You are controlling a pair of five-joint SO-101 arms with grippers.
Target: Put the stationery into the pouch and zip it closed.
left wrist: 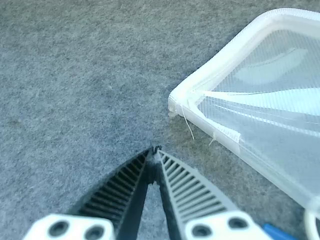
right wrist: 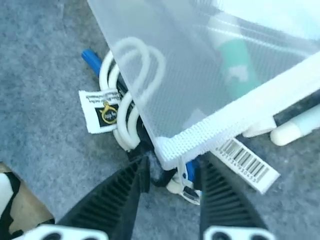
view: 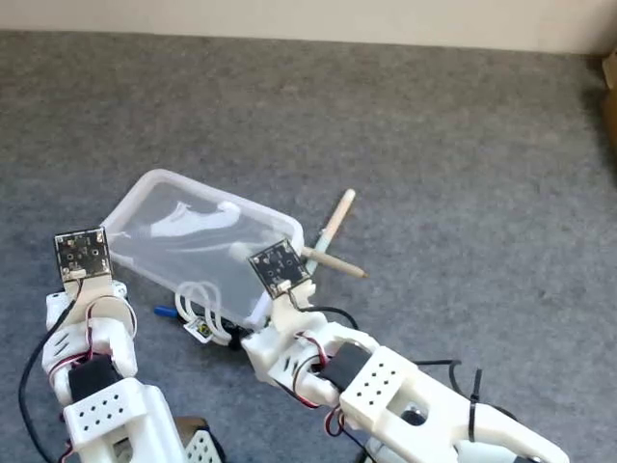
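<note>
Left hand [left wrist: 152,151] clenched beside the pouch [view: 183,231]; right hand [right wrist: 172,172] spread around a pouch corner.
The left hand's fingers meet tip to tip over the grey bench [view: 463,145], near one corner of the clear mesh pouch lying flat. The right hand's fingers stand apart on either side of another corner, beside a white cord [right wrist: 132,70] and a blue pen [right wrist: 90,57]. A wooden pencil [view: 335,260] lies just right of the pouch.
</note>
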